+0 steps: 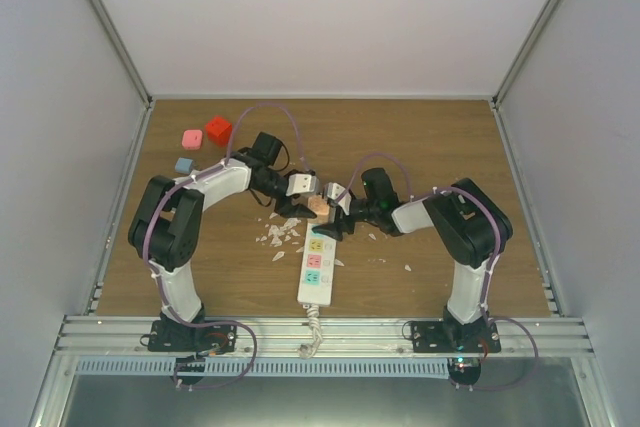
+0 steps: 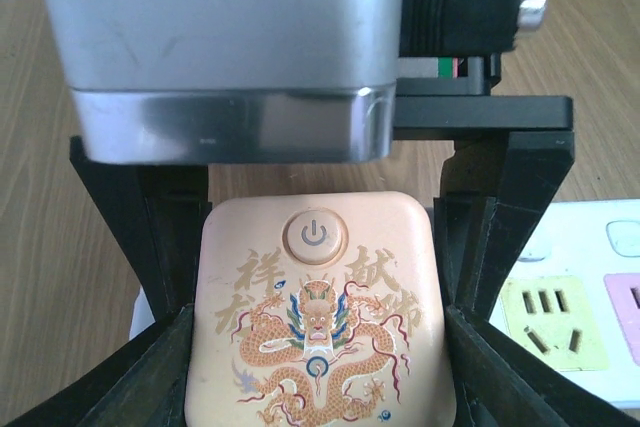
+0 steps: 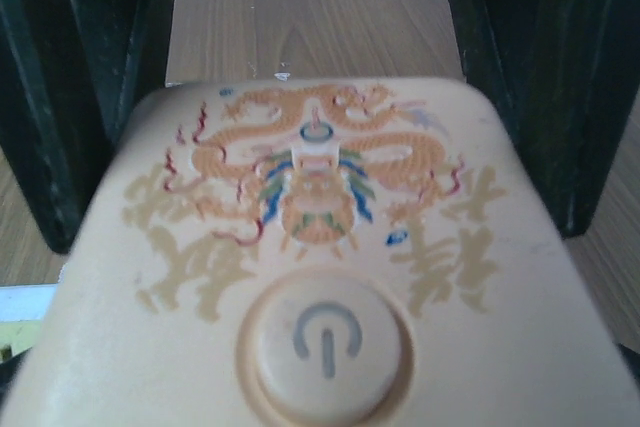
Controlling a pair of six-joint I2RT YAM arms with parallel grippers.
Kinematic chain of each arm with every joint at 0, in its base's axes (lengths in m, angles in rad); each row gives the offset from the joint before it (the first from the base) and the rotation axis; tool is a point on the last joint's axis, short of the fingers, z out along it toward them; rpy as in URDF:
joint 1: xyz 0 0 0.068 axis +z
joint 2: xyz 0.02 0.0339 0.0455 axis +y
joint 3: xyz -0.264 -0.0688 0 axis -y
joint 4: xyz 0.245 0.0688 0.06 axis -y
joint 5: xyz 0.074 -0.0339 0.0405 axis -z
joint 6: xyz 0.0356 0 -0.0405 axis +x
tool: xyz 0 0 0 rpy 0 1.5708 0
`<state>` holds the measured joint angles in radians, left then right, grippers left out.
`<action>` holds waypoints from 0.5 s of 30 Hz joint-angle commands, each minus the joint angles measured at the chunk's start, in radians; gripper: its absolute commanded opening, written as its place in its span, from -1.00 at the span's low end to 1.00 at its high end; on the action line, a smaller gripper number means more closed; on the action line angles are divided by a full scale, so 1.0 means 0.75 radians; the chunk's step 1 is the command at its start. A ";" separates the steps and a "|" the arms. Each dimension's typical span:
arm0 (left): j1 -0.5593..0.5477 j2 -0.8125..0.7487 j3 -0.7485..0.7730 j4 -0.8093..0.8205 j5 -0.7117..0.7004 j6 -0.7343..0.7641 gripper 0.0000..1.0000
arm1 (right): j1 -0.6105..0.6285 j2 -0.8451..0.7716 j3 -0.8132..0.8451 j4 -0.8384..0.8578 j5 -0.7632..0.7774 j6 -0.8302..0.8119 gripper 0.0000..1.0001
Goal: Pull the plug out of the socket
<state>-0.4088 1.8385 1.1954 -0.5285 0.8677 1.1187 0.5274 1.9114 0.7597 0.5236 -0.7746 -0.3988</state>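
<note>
The socket [image 1: 313,269] lies near the middle of the tabletop's [image 1: 440,137] near edge. Its length runs toward the far edge, and its twisted cord [image 1: 312,332] reaches past the near edge. The plug [image 1: 320,206] sits at the far end of the socket, beyond the yellow panel [image 2: 552,319]. From these views I cannot tell if its pins are already out.

The left jaws hold the plug: the black fingers [image 2: 150,347] press on its two opposite sides, at a middle width. I think this grip is meant to pull the plug straight up. The right jaws stand wide, one finger [image 3: 60,97] on each side of the plug, and they seem to hold nothing. Probably they should press the socket down, because such a light strip may rise together with the plug.

The plug is a flat square block of smooth peach plastic with rounded corners, a round power button [image 2: 315,235] and a printed dragon [image 3: 315,172]. Such smooth sides can slip. The socket is a long white plastic bar with pastel panels. The tabletop shows wood grain, and some white scraps [image 1: 280,235] lie beside the socket.
</note>
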 commanded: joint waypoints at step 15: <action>0.043 -0.107 -0.011 -0.036 0.207 0.040 -0.59 | 0.011 0.067 -0.019 -0.151 0.062 -0.016 0.94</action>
<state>-0.3805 1.7782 1.1946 -0.5655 0.9649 1.1213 0.5282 1.9129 0.7650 0.5148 -0.7780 -0.4046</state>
